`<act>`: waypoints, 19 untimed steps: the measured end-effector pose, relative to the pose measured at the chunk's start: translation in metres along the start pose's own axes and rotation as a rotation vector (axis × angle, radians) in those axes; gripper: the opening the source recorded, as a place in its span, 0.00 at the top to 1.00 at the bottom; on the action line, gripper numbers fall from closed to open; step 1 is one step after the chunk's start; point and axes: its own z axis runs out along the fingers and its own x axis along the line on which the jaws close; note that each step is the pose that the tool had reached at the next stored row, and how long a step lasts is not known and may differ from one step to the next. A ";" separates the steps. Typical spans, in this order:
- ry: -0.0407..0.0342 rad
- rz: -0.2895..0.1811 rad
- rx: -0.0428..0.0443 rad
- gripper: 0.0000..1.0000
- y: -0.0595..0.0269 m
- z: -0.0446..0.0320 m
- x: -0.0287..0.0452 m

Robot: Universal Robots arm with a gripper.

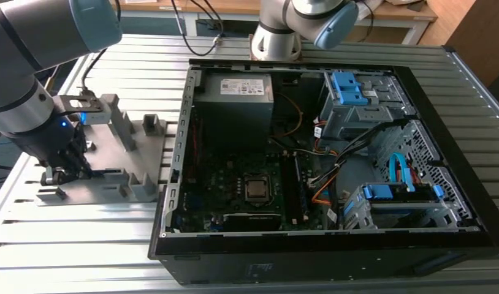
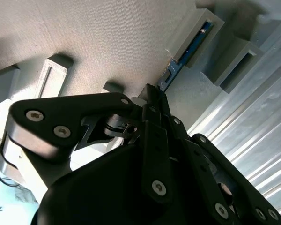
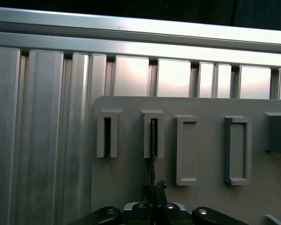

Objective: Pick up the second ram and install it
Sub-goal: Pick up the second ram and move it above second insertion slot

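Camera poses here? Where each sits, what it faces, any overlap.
Exterior view: off the arm, looking down on the computer case and fixture plate; shows arm and gripper.
Second wrist view: beside the gripper, looking along it to the second ram in its slot.
First wrist view: behind the gripper, facing the fixture plate, second ram edge-on.
Shared: both wrist views show gripper, second ram, fixture plate.

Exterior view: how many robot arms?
2: one arm at the exterior view's left over the grey fixture, a second arm behind the computer case. Others may be hidden.
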 end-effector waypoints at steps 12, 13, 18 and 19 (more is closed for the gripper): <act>0.0003 0.000 0.0000 0.86 -0.0001 -0.0075 -0.0004; 0.0002 0.000 0.0000 0.86 -0.0001 -0.0088 -0.0005; 0.0003 0.000 0.0000 0.86 -0.0002 -0.0136 -0.0007; 0.0003 0.000 0.0000 0.86 -0.0002 -0.0144 -0.0007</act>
